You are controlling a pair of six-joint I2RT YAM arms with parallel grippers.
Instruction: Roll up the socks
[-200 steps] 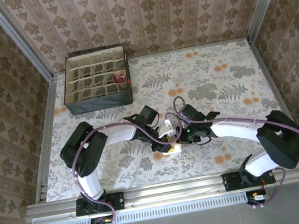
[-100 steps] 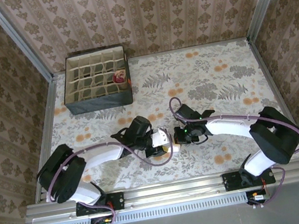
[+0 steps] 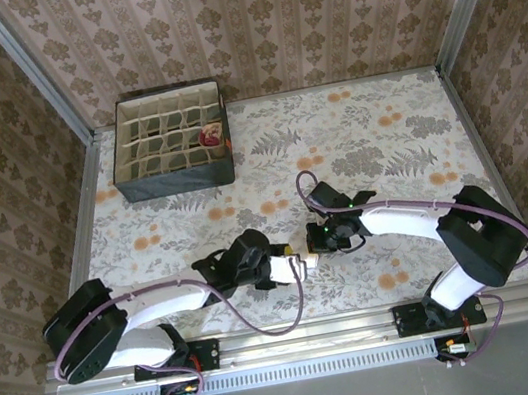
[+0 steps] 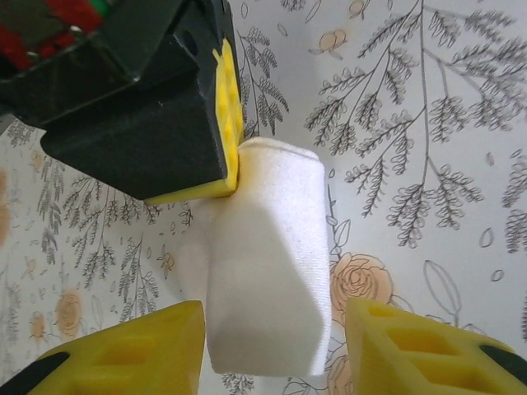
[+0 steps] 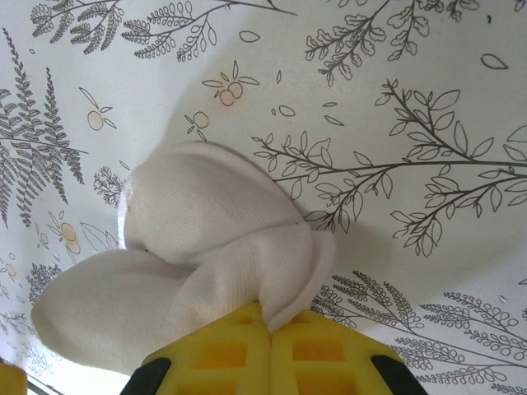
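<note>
A cream sock [image 4: 272, 271], folded into a short thick roll, lies on the floral tablecloth near the table's front middle [image 3: 306, 254]. My left gripper [image 4: 272, 354] is open, with a yellow finger [image 4: 123, 350] on each side of the roll and a gap at both sides. From the right, my right gripper [image 5: 268, 333] is shut on a fold of the sock [image 5: 206, 239]. Its yellow pad [image 4: 230, 115] presses against the roll's far end in the left wrist view. From above, the two grippers [image 3: 296, 265] [image 3: 317, 239] meet tip to tip over the sock.
A dark fabric organiser box [image 3: 177, 176] with many small cells stands at the back left. One cell holds a maroon-and-tan bundle [image 3: 213, 137]. Metal rails border the table's sides and near edge [image 3: 307, 330].
My left arm has risen a little and stretched out along the near edge, and its jaws have opened off the sock. The right gripper has stayed shut on the sock, shifting slightly.
</note>
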